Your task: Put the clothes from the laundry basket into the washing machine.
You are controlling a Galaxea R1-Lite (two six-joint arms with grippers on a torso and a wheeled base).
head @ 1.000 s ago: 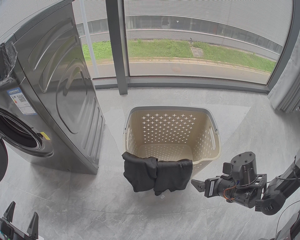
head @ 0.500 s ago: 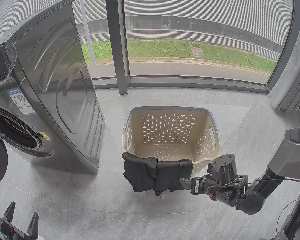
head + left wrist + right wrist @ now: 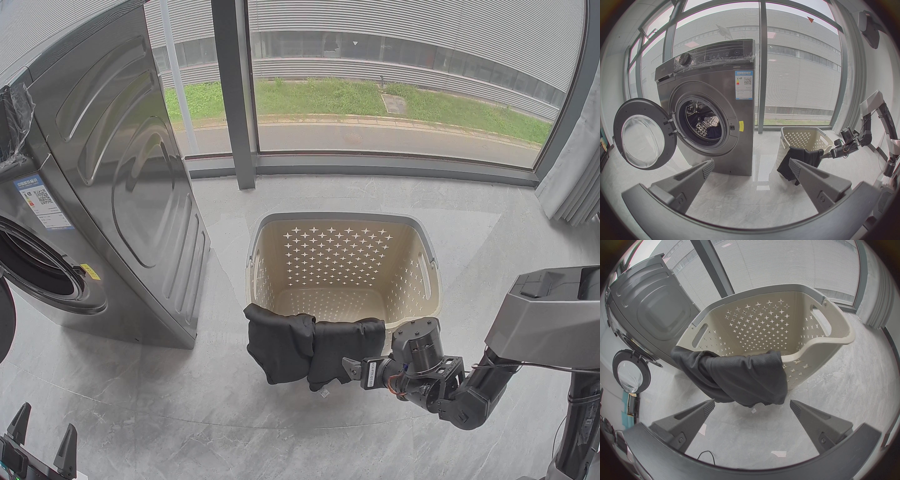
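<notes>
Dark garment point(image 3: 312, 350), likely soft and light, over laundry basket point(image 3: 342, 217) rim at 6 o'clock; right pincer point(image 3: 349, 369) wide alongside; pinch hanging fold.

The washing machine point(image 3: 94, 187) runs off the head view's left edge, where its door point(image 3: 5, 319) is a sliver. The dark garment point(image 3: 312, 350) hides the laundry basket's point(image 3: 344, 217) near rim. A dark mass point(image 3: 713, 132) in the drum point(image 3: 693, 109) is too small to identify. The bottom edge cuts off the left gripper point(image 3: 47, 417).
</notes>
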